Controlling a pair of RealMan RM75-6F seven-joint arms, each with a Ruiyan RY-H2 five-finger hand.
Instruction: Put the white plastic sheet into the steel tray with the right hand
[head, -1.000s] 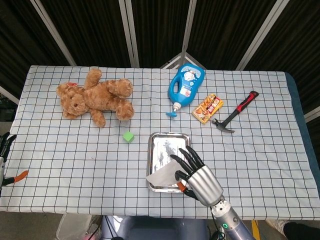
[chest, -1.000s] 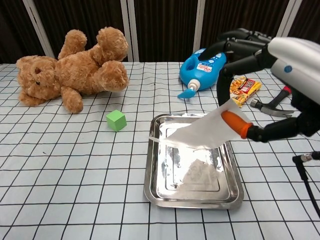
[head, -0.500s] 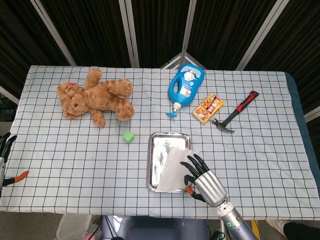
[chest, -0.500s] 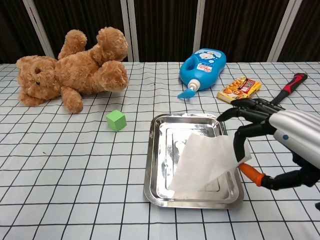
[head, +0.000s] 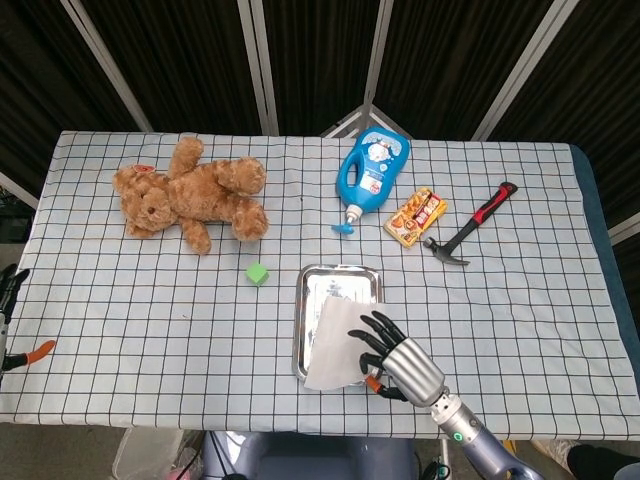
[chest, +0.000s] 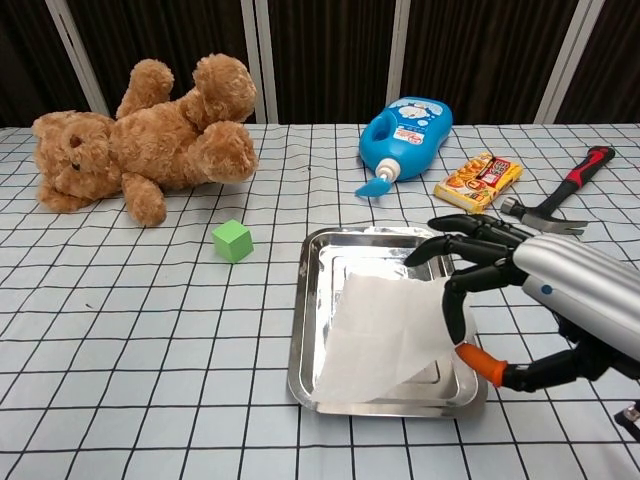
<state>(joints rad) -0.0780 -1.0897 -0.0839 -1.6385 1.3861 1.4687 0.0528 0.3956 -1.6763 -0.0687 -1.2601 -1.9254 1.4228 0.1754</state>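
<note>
The steel tray (head: 340, 272) (chest: 375, 237) lies at the table's near middle. The white plastic sheet (head: 333, 342) (chest: 385, 330) droops across the tray's middle and front, its near left corner hanging over the front rim. My right hand (head: 400, 362) (chest: 530, 282) hovers at the tray's right front corner and pinches the sheet's right edge between the dark fingers (chest: 455, 300) and the orange-tipped thumb. My left hand (head: 10, 290) shows only at the far left edge of the head view, fingers and orange thumb tip apart, holding nothing.
A teddy bear (head: 190, 195) lies at the back left and a green cube (head: 258, 273) just left of the tray. Behind the tray are a blue bottle (head: 372, 170), a snack packet (head: 415, 216) and a hammer (head: 470, 225).
My right hand has come down and drawn toward the table's near edge. The sheet, held up in the air before, now sags onto the tray.
</note>
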